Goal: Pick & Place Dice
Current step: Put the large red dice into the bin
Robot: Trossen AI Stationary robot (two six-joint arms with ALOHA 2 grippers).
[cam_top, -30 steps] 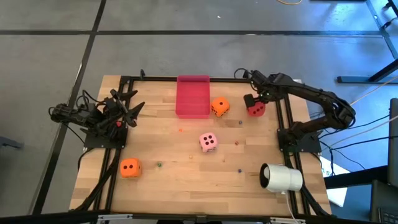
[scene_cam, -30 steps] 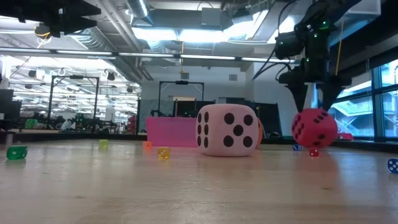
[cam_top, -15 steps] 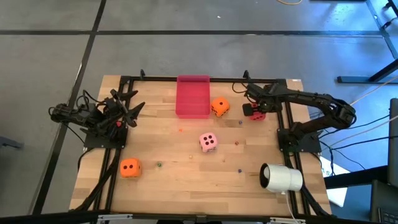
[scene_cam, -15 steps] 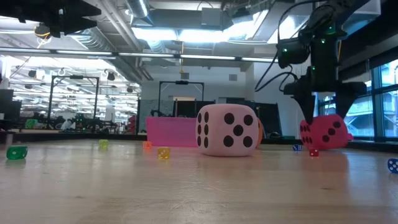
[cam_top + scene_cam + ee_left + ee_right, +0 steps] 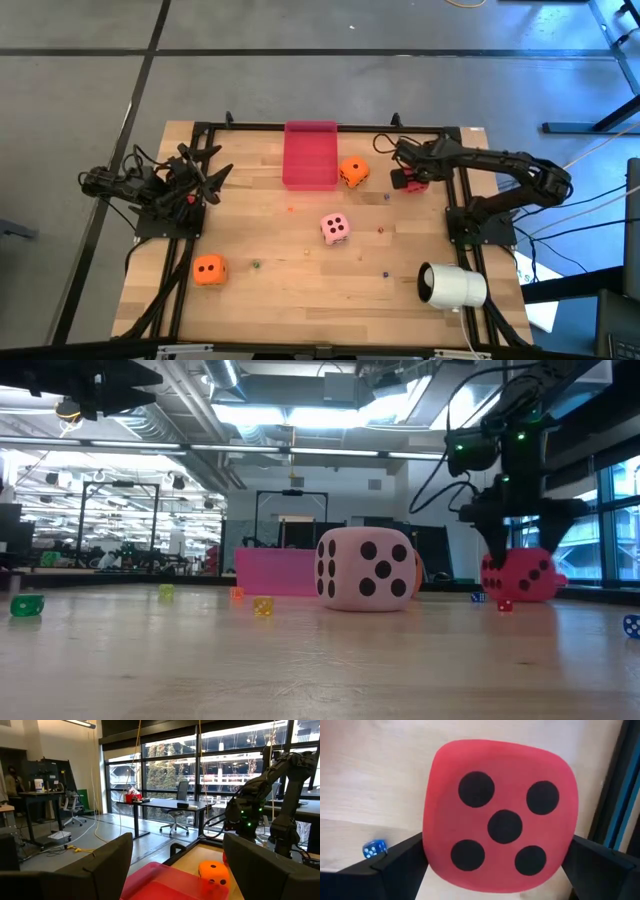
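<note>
Wooden counter [image 5: 300,290] seen from above, black frame around its edges. Right end effector [image 5: 408,178] reached in low over the far right part of the counter, fingers spread wide to either side of the red die [image 5: 413,183], which sits on the counter with its five-pip face up toward the wrist camera [image 5: 502,822]. Dark fingers [image 5: 397,867] flanking the die on both sides in the wrist view; contact not clear, die not lifted. In the low view, same red die [image 5: 522,575] resting on the wood at the right, the end effector [image 5: 520,545] directly above and around it.

Left end effector [image 5: 205,172] parked at the left edge of the counter, fingers spread apart and holding nothing, both dark fingers [image 5: 107,865] showing in its wrist view.

Pink tray [image 5: 310,155] at the far middle of the counter. One orange die [image 5: 353,171] just right of the tray, between the tray and the red die, apart from both. Pale pink die [image 5: 335,228] near the counter's middle, nearer than the tray; large in the low view [image 5: 365,568], hiding most of the orange die behind it. Second orange die [image 5: 209,269] at the near left, well apart from the rest. White cylinder [image 5: 452,286] lying on its side at the near right corner. Several tiny coloured dice scattered on the wood, one blue [image 5: 374,848] just beside the red die.
</note>
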